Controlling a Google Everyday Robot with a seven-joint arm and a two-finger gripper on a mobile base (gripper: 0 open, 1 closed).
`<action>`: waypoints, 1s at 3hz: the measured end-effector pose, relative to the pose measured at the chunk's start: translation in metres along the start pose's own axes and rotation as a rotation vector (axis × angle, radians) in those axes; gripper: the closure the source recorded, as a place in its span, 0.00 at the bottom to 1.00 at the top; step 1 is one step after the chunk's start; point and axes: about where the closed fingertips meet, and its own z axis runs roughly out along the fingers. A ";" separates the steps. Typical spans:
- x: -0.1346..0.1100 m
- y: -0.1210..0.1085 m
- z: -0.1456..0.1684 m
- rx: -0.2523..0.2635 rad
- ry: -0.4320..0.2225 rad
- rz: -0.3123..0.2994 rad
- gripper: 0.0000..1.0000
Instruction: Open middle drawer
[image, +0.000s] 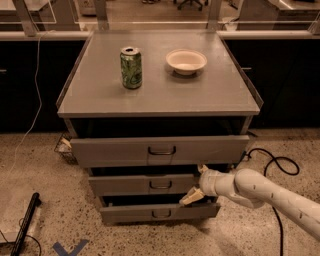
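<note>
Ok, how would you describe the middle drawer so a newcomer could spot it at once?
Find the grey cabinet with a can and bowl on top; three drawers stack in its front. The middle drawer has a low front, under the taller, wider top drawer and above the bottom drawer. It alone has the robot's open pincer at its right end.
</note>
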 end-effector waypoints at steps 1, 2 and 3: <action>0.015 -0.010 0.008 0.016 0.021 -0.005 0.00; 0.036 -0.020 0.016 0.030 0.051 -0.004 0.00; 0.042 -0.022 0.018 0.028 0.055 0.006 0.00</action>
